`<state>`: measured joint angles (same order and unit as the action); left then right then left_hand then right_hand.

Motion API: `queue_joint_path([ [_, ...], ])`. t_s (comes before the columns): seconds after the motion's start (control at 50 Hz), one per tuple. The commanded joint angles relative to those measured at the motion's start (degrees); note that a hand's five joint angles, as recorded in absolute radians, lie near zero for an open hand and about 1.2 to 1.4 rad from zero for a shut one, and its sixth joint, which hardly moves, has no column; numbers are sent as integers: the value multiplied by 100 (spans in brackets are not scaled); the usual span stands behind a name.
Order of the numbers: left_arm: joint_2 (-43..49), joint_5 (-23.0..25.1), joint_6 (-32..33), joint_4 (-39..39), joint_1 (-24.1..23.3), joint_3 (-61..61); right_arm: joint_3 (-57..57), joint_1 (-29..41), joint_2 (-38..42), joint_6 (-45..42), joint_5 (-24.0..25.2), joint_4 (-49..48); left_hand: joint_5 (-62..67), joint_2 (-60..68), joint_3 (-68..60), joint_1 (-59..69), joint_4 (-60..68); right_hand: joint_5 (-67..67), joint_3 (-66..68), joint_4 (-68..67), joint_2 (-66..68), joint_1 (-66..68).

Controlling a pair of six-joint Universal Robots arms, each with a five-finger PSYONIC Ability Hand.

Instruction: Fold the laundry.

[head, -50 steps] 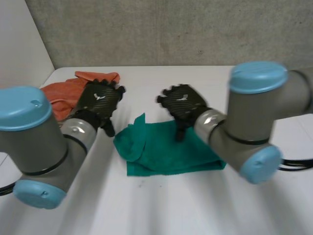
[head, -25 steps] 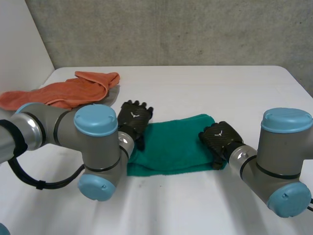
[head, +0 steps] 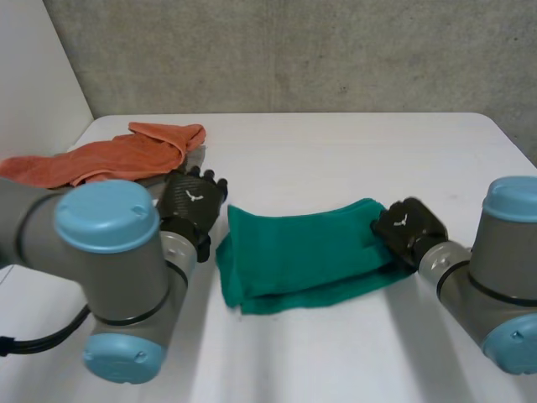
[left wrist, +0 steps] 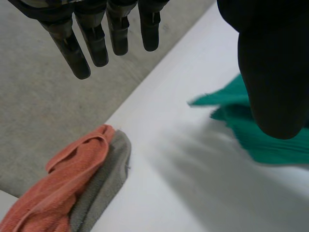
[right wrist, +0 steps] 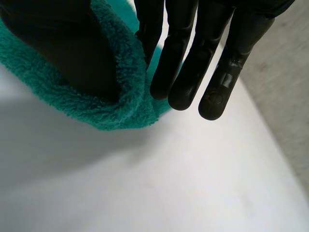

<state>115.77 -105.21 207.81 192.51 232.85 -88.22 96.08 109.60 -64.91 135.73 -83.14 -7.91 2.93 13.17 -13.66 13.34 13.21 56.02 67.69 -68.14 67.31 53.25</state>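
Observation:
A green towel (head: pixel 302 248) lies folded in the middle of the white table (head: pixel 336 151). My right hand (head: pixel 407 228) is at its right edge. In the right wrist view the thumb (right wrist: pixel 67 43) sits inside the fold of the green towel (right wrist: pixel 120 92) and the fingers (right wrist: pixel 186 58) press the cloth from the other side, so the hand is shut on that edge. My left hand (head: pixel 195 206) hovers just left of the towel, apart from it. Its fingers (left wrist: pixel 91 38) are straight and hold nothing, and the green towel (left wrist: pixel 270 140) lies beside its thumb.
An orange towel (head: pixel 117 155) lies bunched at the back left of the table, with a grey cloth (left wrist: pixel 104 188) under its near end. The concrete wall stands behind the table's far edge. Both arms reach in from the front.
The right hand has closed on the towel's right edge and pulled it a little to the right. The left hand has come off the towel's left end and drawn back left.

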Motion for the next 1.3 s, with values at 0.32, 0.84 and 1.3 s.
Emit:
queue_joint_path([
  [0.32,-1013,246,-294,-21,850,-696,-1443,2637,919,-1268,1415,-35,-137,-161,210,-178,-165,86,-81,126,-43,1363],
  [0.84,155,958,-1682,-134,-468,499,-1942,949,714,3707,641,1282,14,-10,59,-27,-14,-5602,-5769,5814,-5731,-4325],
  [1.3,667,1010,-1568,-1409,-214,921,-1981,932,1097,2810,-96,1198,-53,-77,126,-94,-81,-5602,-5769,5814,-5731,-4325],
])
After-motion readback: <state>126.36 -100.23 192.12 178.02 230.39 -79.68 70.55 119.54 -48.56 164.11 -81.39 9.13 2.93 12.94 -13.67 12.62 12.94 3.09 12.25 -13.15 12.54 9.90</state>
